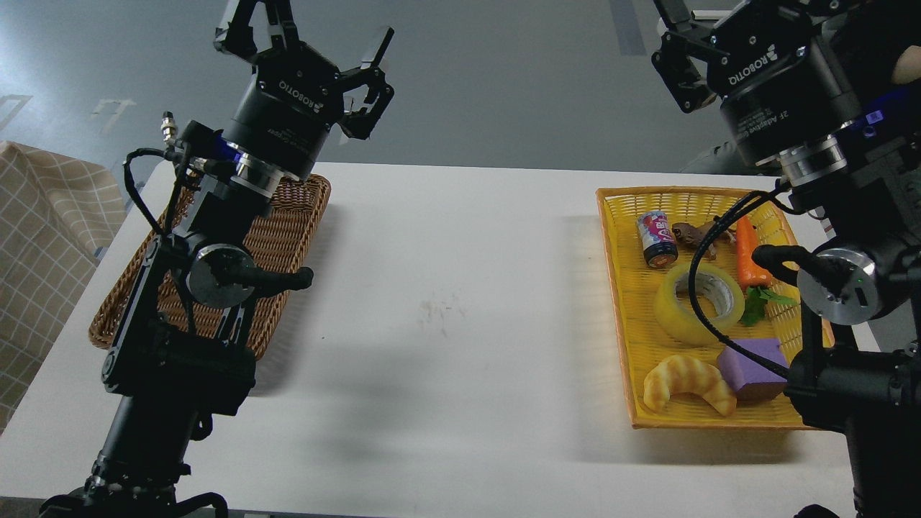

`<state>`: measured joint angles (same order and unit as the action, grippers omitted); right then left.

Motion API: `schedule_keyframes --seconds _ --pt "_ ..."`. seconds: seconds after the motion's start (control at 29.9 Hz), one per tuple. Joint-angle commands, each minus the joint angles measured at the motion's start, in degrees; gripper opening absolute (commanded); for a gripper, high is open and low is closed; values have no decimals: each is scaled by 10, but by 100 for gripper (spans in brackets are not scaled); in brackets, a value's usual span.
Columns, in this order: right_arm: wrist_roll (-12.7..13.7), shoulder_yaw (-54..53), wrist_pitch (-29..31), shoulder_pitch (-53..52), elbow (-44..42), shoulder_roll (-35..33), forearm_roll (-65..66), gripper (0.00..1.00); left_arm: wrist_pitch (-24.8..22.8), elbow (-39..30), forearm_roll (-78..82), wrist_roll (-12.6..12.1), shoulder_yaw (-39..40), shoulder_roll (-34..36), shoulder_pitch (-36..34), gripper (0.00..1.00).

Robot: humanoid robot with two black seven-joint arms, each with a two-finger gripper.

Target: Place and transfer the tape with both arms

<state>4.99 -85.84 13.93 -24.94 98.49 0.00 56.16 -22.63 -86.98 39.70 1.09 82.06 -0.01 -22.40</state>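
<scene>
The tape [674, 311], a yellow translucent roll with a grey-white core, lies flat in the middle of the yellow basket [613, 288] at the table's right; a black cable of my right arm crosses in front of it. My left gripper [313, 39] is raised high above the back end of the brown wicker basket, open and empty. My right gripper [675, 44] is raised at the top right, behind and above the yellow basket, far from the tape. Its jaws stand apart with nothing between them, and its fingertips are partly cut by the frame's top edge.
In the yellow basket with the tape lie a small can [656, 239], a brown toy [694, 236], a carrot [748, 253], a croissant [687, 381] and a purple block [752, 365]. A brown wicker basket [288, 237] sits at the left. Checked cloth [43, 237] hangs at the left side of the white table [460, 309].
</scene>
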Motion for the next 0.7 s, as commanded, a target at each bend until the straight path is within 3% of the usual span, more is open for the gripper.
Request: schedule_keyframes --seconds 0.0,0.67 --pt "-6 3 1 18 6 0 -2 100 1 1 -6 1 -1 0 -2 98" --pt "-12 19 2 22 6 0 -1 100 18 4 -8 1 0 0 6 98"
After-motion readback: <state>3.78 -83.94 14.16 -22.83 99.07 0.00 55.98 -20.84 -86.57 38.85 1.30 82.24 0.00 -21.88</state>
